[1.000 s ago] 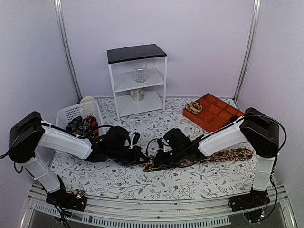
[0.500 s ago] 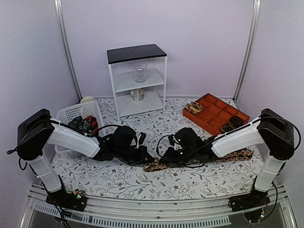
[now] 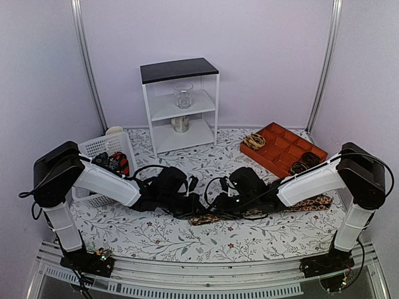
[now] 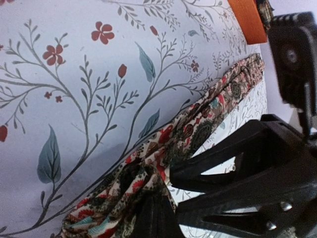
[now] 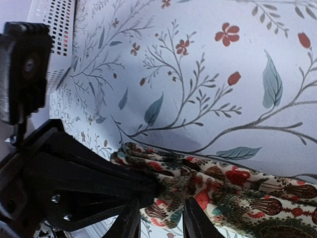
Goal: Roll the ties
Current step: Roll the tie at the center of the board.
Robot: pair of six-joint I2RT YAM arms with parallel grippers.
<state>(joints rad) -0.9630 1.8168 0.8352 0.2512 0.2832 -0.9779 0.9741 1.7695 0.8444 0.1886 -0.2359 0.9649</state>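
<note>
While the left end effector (image 5: pixel 151 186) pinches the crumpled tie (image 5: pixel 233 191), the right end effector (image 5: pixel 161 218) stands ajar.

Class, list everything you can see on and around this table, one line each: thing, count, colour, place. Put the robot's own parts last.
tie: one, brown with pale and red print, across the near cloth
basket: one, white, far left
cloth bundle: one, dark and red, in the basket
shelf: one, white with black top, back centre
glass jar: one, clear, middle shelf
small container: one, pale, lower shelf
tray: one, orange, back right
coils: three, one tan, two dark, in the tray
tablecloth: one, white with leaf print, over the table
left hand: one, black, shut on the tie's left end
right hand: one, black, open beside it over the tie
</note>
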